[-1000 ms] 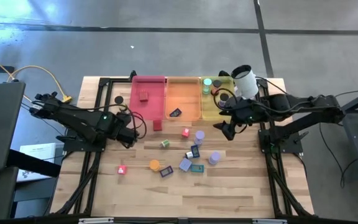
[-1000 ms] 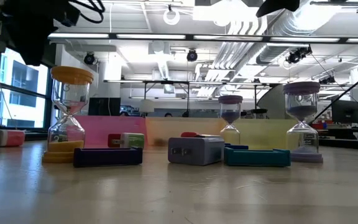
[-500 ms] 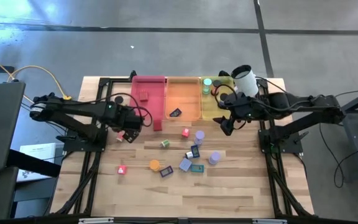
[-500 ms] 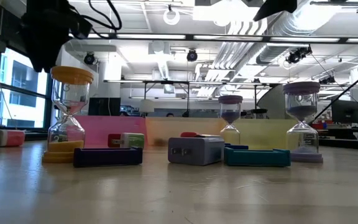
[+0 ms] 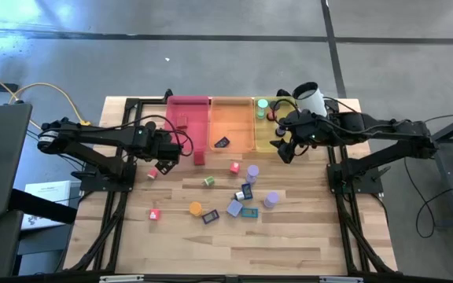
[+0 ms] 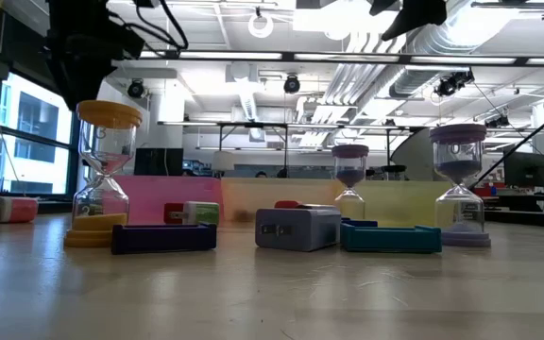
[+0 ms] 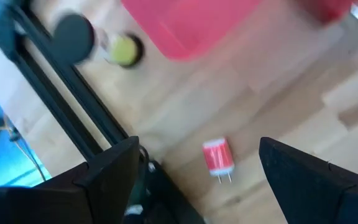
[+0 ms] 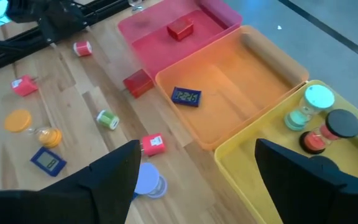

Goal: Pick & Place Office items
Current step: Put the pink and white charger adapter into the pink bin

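Several small office items lie loose on the wooden table (image 5: pixel 289 236): a red block (image 5: pixel 199 158), a green piece (image 5: pixel 208 181), dark blue and teal flat pieces (image 5: pixel 246 191), lavender hourglass timers (image 5: pixel 271 200), and an orange one (image 5: pixel 196 208). A small red plug-like piece (image 7: pixel 218 155) lies on the wood beneath my left gripper (image 5: pixel 167 155), which hangs open above it near the pink tray (image 5: pixel 199 134). My right gripper (image 5: pixel 284 152) is open with nothing in it, above the near edge of the yellow tray (image 5: pixel 266 145).
The pink, orange (image 5: pixel 238 118) and yellow trays stand side by side at the far edge, the pink and orange ones holding one piece each, the yellow one several. A white cup (image 5: pixel 310 102) sits by the right arm. An hourglass with black ends (image 7: pixel 73 37) and yellow-green sand stands left of the pink tray. Bare wood lies along the near edge.
My left gripper has swung toward the far edge and the pink tray, and the small red piece now shows on the table where it hung before. My right gripper has drifted toward the far edge, over the yellow tray's near rim.
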You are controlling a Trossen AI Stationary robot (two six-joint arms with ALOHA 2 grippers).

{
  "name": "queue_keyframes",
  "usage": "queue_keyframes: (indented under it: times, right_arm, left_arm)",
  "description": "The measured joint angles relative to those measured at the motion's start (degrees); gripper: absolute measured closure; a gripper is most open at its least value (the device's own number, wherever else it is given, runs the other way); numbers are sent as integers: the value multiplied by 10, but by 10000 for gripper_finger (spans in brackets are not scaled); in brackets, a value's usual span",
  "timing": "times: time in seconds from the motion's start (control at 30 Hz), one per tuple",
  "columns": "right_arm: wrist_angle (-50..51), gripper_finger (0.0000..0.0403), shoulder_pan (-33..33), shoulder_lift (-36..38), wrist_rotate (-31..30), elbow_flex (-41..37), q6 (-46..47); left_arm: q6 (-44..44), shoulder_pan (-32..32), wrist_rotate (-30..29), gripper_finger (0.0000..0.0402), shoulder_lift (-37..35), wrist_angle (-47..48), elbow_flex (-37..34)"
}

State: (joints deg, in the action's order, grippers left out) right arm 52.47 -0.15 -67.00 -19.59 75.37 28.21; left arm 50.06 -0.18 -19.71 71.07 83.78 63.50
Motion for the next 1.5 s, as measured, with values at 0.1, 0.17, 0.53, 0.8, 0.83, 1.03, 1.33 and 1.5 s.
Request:
queue_keyframes:
  times: [0.1,0.17,0.53,0.8,0.83,1.03,1.33,1.5]
  right_arm:
    - [0,97,-9,0,0,0,-3]
    - [0,97,-14,-1,0,0,-11]
    - [-2,97,-15,-29,5,-1,-16]
    - [-3,97,-14,-44,24,-1,-16]
    - [-3,97,-14,-45,28,-1,-15]
    - [-9,97,-14,-49,37,-1,-13]
    - [-9,97,-14,-49,50,-1,-13]
    - [-9,97,-14,-49,48,-1,-20]
  left_arm:
    - [-30,21,61,79,0,-13,-22]
    - [-41,30,95,79,0,-30,-42]
    - [-27,68,159,79,0,-103,-132]
    - [-31,69,164,79,0,-164,-167]
    - [-31,69,167,79,0,-168,-170]
    - [-22,73,179,79,0,-173,-199]
    - [-20,73,192,79,0,-223,-254]
    - [-20,73,191,79,0,-249,-264]
